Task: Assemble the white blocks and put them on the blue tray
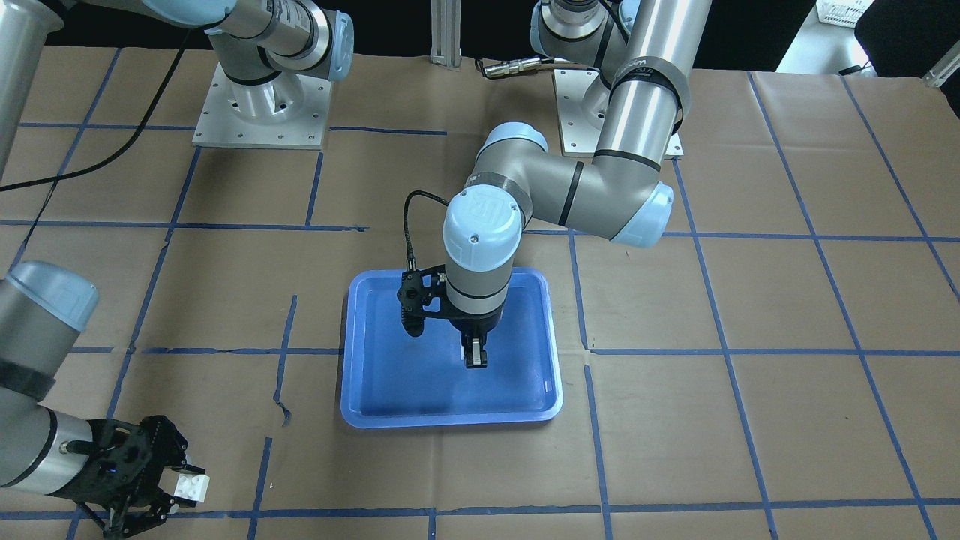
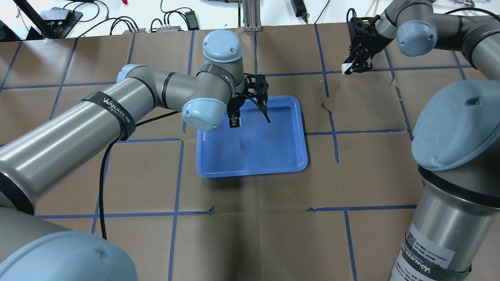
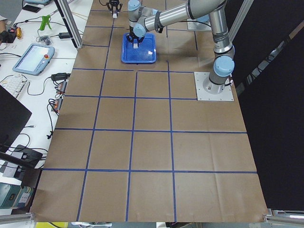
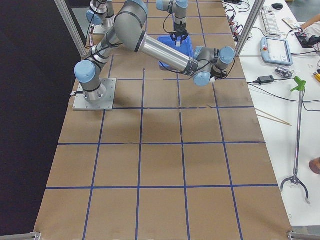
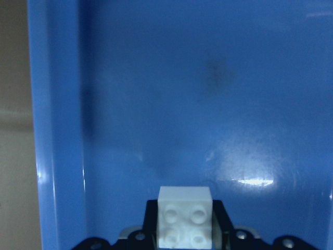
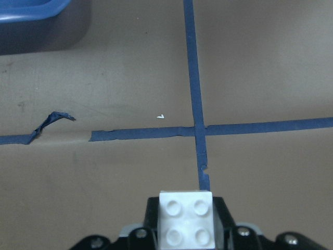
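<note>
My left gripper (image 1: 475, 357) hangs over the blue tray (image 1: 450, 418), a little above its floor, shut on a white block (image 5: 184, 216) with its studs facing the wrist camera. In the overhead view it (image 2: 234, 121) is over the tray's (image 2: 254, 172) far left part. My right gripper (image 1: 178, 489) is well away from the tray, near the table's far edge, right of the tray, in the overhead view (image 2: 349, 68). It is shut on the second white block (image 1: 191, 484) and holds it above the brown paper; the block also shows in the right wrist view (image 6: 186, 219).
Brown paper with a blue tape grid (image 6: 195, 130) covers the table. A torn tape end (image 6: 52, 120) lies near the right gripper, and the tray's corner (image 6: 31, 15) shows at that view's top left. The arm bases (image 1: 262, 105) stand at the robot's side.
</note>
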`<state>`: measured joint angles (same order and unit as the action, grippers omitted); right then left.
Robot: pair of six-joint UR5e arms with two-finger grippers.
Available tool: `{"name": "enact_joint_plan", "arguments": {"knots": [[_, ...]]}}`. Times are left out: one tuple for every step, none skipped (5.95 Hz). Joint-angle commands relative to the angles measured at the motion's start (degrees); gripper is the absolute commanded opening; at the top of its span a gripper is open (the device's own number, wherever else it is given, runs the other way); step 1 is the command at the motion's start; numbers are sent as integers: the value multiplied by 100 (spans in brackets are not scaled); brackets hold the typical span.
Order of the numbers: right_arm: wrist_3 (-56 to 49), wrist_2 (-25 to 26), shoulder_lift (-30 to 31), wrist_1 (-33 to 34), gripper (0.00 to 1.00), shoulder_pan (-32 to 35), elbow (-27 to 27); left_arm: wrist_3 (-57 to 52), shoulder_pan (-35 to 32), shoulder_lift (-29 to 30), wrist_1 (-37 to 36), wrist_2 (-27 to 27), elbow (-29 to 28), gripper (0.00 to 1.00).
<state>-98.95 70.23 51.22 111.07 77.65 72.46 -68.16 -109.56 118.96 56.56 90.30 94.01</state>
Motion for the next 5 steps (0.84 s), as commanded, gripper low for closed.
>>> {"name": "enact_joint_plan", "arguments": {"knots": [[199,-27,728,-138,27,39,529,-13,-100,-118,-39,-12,405,0],[383,-53,1150,-103,25,118,933,-31,-100,-144,-66,14,485,0],[385,-297,1484,-77,25,197,1337,-22,-100,-145,-101,23,495,1],[307,-317,1984,-68,25,267,1785,-13,-74,-136,-127,14,391,1],[132,-308,2346,-7,25,277,2259,-4,-74,-66,-345,14,442,3]]}}
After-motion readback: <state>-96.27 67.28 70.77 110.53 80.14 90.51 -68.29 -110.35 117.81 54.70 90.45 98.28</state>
